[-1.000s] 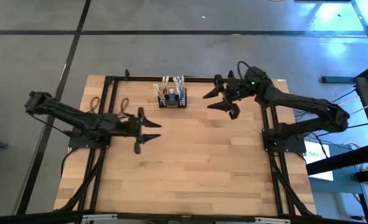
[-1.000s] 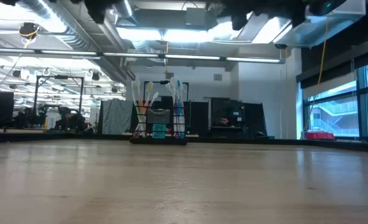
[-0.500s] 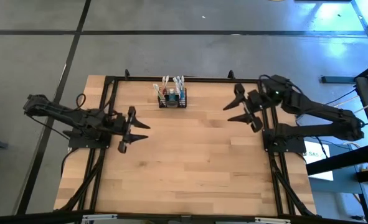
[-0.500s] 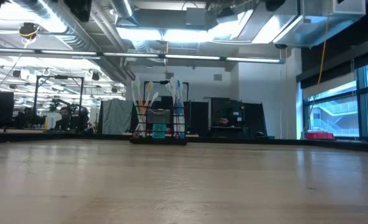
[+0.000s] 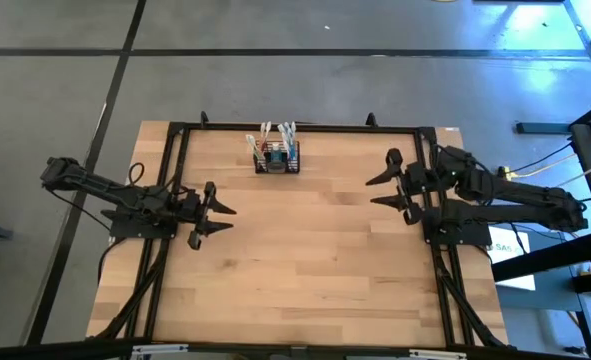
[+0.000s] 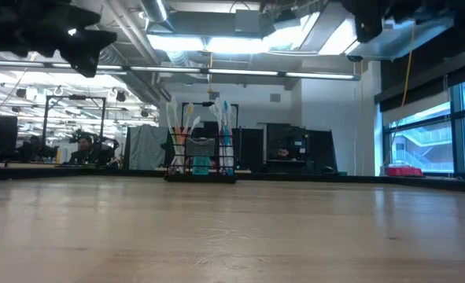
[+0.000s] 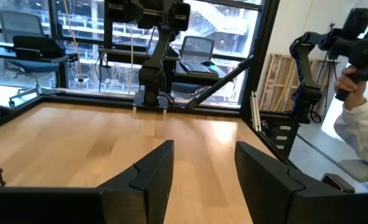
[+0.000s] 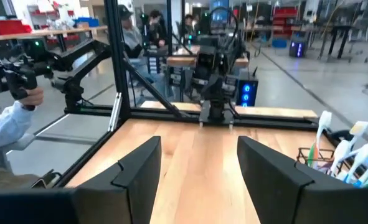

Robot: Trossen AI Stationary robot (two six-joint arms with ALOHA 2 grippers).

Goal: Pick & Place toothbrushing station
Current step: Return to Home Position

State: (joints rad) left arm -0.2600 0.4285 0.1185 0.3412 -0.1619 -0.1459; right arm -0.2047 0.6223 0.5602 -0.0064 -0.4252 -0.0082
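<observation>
The toothbrushing station (image 5: 276, 155), a small black wire-mesh basket holding several upright toothbrushes and a teal tube, stands on its base near the table's far edge; it also shows in the low view (image 6: 201, 157) and at the edge of the right wrist view (image 8: 342, 155). My left gripper (image 5: 215, 217) is open and empty over the table's left side, well to the near left of the station. My right gripper (image 5: 387, 190) is open and empty over the table's right side, to the right of the station.
A black metal frame (image 5: 180, 140) runs along the table's far, left and right edges. The bare wooden tabletop (image 5: 305, 260) lies between the arms and toward the near edge. A person's sleeve and hand with a controller (image 7: 358, 112) show beyond the table.
My left gripper has drawn back toward the table's left edge. My right gripper has drawn back from beside the station toward the table's right edge and a little toward the near edge. The station has stayed where it was.
</observation>
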